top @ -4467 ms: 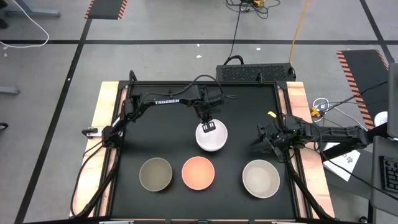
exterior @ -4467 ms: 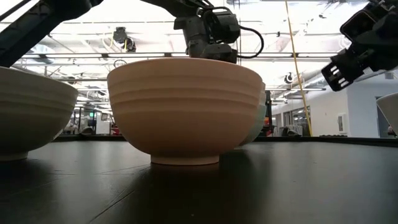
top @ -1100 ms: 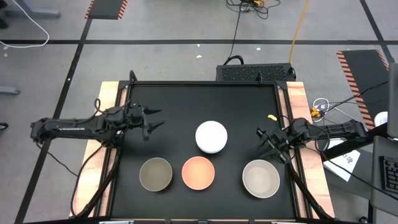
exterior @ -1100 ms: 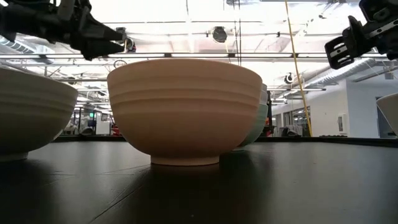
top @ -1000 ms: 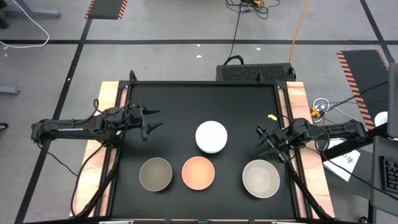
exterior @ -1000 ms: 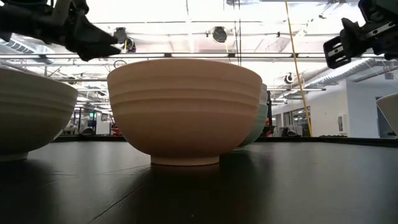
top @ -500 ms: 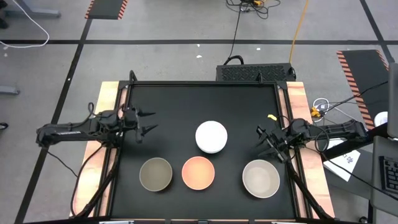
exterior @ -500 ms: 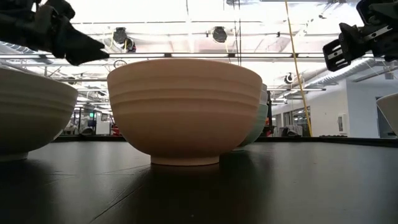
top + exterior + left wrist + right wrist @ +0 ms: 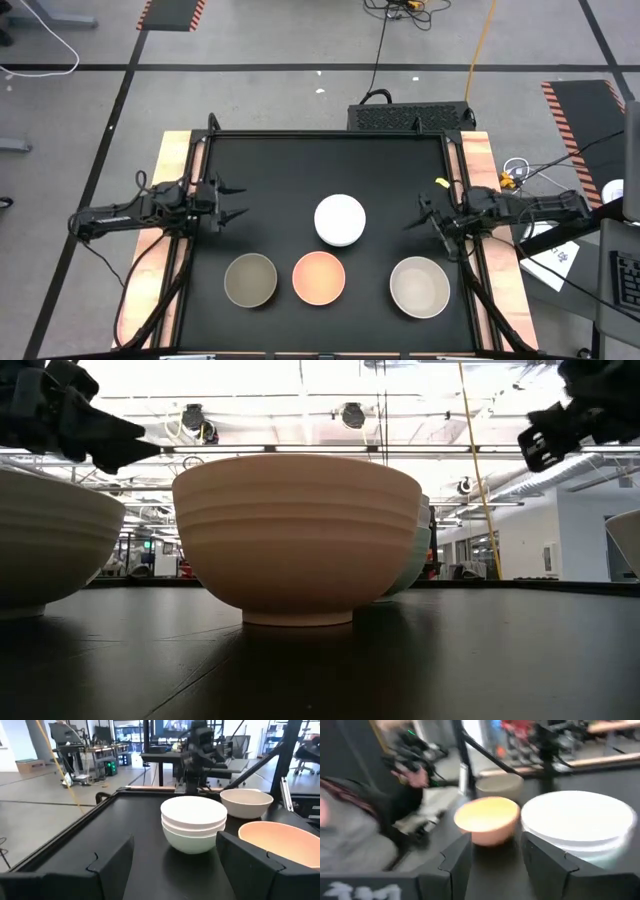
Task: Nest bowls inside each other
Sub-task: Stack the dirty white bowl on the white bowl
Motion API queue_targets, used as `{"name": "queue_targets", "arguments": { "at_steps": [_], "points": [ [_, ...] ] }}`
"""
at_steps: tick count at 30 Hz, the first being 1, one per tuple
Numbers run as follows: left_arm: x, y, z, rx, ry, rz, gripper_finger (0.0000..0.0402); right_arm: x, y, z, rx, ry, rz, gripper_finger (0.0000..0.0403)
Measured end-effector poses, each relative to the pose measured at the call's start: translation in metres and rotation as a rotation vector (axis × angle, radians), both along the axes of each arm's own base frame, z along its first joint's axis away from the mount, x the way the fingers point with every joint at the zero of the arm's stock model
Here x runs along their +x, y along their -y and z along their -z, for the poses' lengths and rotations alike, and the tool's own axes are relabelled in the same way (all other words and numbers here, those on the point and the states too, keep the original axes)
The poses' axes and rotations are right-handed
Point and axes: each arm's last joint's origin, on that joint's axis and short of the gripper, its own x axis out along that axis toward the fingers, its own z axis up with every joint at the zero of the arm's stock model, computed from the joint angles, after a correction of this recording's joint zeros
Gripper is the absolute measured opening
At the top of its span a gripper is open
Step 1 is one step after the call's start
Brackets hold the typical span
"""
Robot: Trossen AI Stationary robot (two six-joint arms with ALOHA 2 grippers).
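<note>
On the black worktop, a stack of nested bowls is sitting near the middle: white bowls on top, with a mint green one showing at the bottom in the left wrist view. Toward the front edge, three single bowls are standing in a row: the olive-grey bowl, the peach-orange bowl and the beige bowl.

The left claw is hovering at the left edge of the worktop, its fingers spread and gripping nothing, well apart from the stack, which is lying to its right; the olive-grey bowl is sitting nearer, in front of it.

The right claw is hanging near the right edge, also spread and empty. The stack is lying to its left, apart from it, and the beige bowl is sitting just in front.
</note>
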Motion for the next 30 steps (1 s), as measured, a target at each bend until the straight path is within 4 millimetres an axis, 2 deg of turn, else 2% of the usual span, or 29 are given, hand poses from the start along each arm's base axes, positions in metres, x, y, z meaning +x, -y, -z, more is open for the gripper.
{"name": "queue_targets", "arguments": {
  "at_steps": [5,10,19,30],
  "points": [
    [-0.001,0.000,0.005,-0.007,-0.043,-0.001,0.0280,-0.003,-0.004,-0.032,-0.035,-0.087,-0.011,0.0144],
    [-0.001,0.000,0.007,-0.026,-0.060,-0.002,0.0280,0.001,-0.011,-0.046,0.049,-0.261,-0.044,0.0137],
    [-0.001,0.000,0.006,-0.056,-0.054,-0.002,0.0280,0.011,-0.024,-0.037,0.233,-0.515,-0.127,0.0137],
    [-0.001,0.001,0.004,-0.064,-0.030,0.040,0.0280,0.009,-0.031,-0.032,0.374,-0.638,-0.129,0.0137]
  ]
}}
